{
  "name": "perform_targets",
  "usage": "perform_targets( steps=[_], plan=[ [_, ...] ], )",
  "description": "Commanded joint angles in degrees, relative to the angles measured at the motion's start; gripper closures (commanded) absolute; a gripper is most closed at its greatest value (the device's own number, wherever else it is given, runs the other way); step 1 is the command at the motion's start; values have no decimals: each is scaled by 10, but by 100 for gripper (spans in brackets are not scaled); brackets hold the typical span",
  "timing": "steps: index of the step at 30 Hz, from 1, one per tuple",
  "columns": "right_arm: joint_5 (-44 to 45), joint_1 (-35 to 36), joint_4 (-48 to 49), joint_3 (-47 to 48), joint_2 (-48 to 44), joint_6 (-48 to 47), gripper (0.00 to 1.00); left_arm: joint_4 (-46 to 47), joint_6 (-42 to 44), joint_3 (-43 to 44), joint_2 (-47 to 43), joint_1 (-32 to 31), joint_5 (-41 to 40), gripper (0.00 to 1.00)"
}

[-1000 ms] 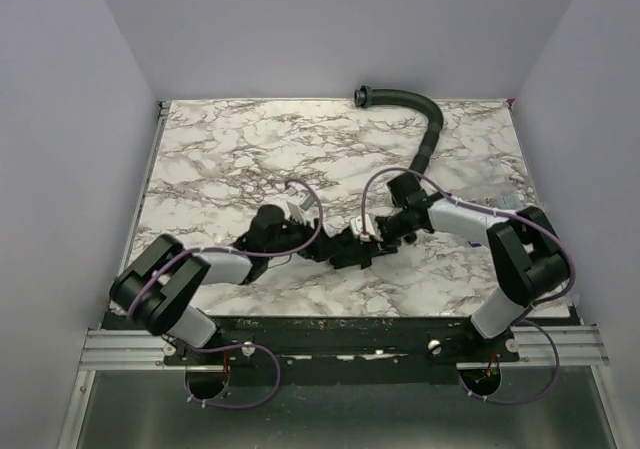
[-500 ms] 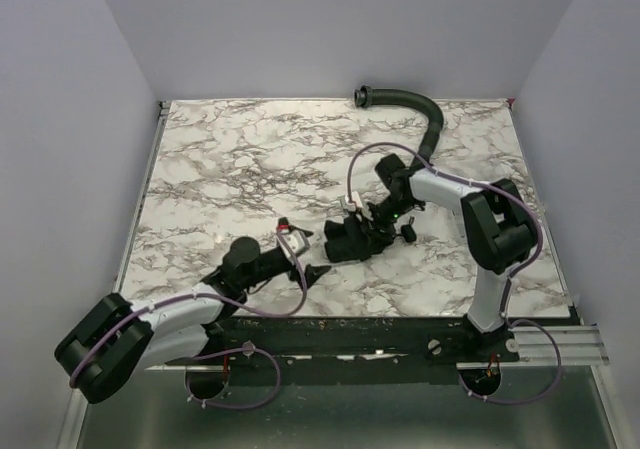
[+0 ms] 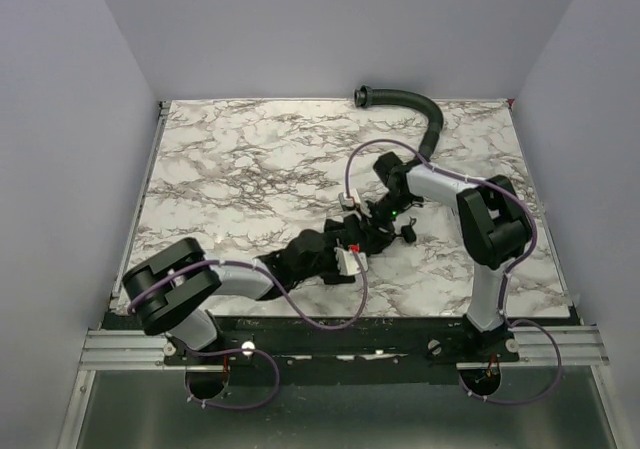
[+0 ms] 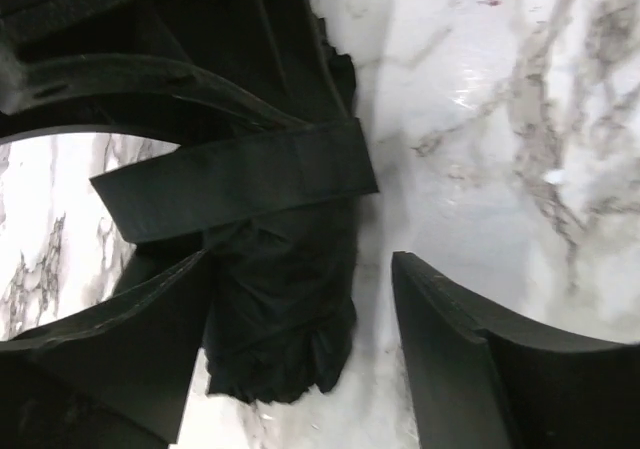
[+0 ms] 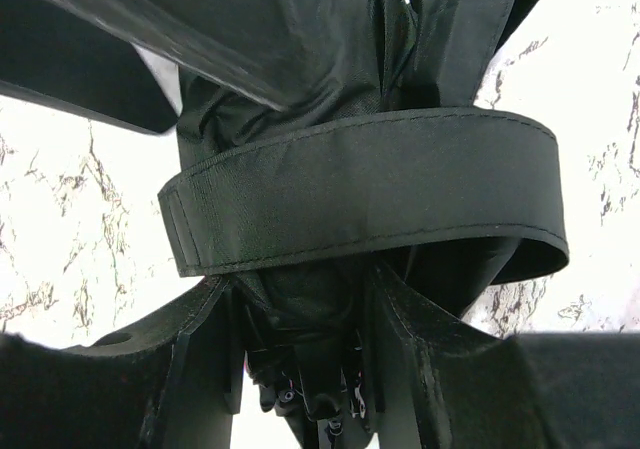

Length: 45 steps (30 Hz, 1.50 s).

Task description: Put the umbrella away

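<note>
I see a marble-patterned counter enclosed by plain pale walls. A black ribbed hose curves along the far edge and serves as my reference.

Right arm: passes just beside the hose's nearer end and reaches away from it toward mid-counter. Left arm: lies low along the edge opposite the hose and ends well apart from it.

The umbrella is a short folded black bundle. It lies on the counter between the two arm ends, near the hose's nearer end but not touching it. A flat black strap encircles the fabric. The rib tips show at one end.

Right gripper: clenched on the umbrella, one finger pressed to each side of the bundle below the strap.

Left gripper: released. Its jaws straddle the bundle's other end. The fabric lies against one finger, and bare marble shows before the other.
</note>
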Motion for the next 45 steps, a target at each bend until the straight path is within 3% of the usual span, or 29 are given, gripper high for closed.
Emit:
perform_targets(
  steps=[1,6,9,11,14,17,21,30,34,37,45],
  plan=[
    [102,7,-58,-48,72,14,81,-37,34,49,57,-2,-57,33],
    [96,7,-69,-42,79,7,80,-54,6,61,107,-1,-55,44],
    [91,6,-73,-38,80,7,75,-118,-54,87,131,4,-28,68],
    [76,2,-82,-28,75,6,66,-169,-133,108,135,13,8,80],
    [42,-15,-95,-5,51,-2,42,-195,-249,113,146,34,69,91],
    [15,-37,-92,17,5,-4,26,-219,-354,120,183,57,133,93],
    [-7,-62,-82,43,-53,-6,15,-255,-425,137,254,97,218,96],
    [-23,-108,-25,23,-176,-48,7,-252,-486,132,342,148,283,98],
    [-78,-111,-22,-63,-242,-202,0,-239,-504,138,371,154,309,98],
    [-95,-109,33,-136,-271,-260,0,-237,-515,144,389,162,325,98],
    [-40,-99,170,-201,-247,-235,0,-235,-522,150,420,176,352,98]
  ],
)
